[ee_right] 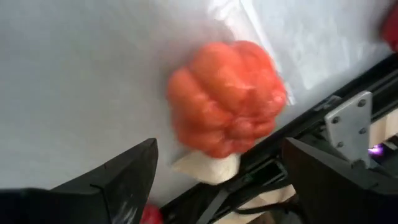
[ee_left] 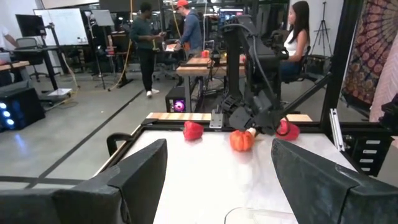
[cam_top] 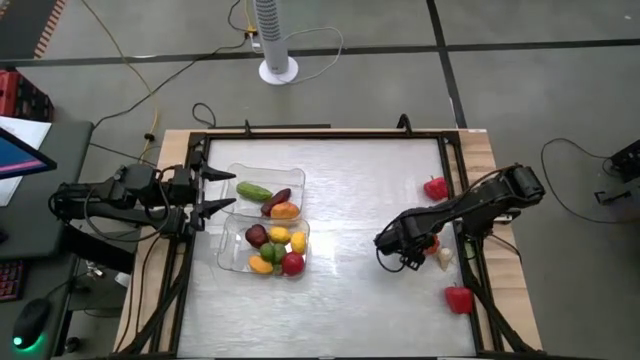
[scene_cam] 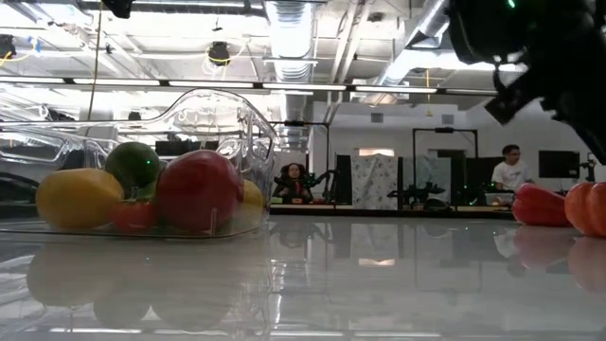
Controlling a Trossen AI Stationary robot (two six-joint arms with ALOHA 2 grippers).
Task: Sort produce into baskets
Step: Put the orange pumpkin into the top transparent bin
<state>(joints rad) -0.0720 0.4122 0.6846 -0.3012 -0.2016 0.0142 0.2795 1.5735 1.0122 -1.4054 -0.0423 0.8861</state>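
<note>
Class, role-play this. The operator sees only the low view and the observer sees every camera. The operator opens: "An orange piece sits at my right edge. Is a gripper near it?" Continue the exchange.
Observer: Yes. The right gripper is open and points at the ribbed orange pumpkin-shaped toy, without touching it.
Operator: Is anything hidden next to that toy?
Observer: A small whitish toy piece lies close beside it, toward the table's right edge.
Operator: And the left arm?
Observer: The left gripper is open at the left side of the two clear plastic baskets, holding nothing.
</note>
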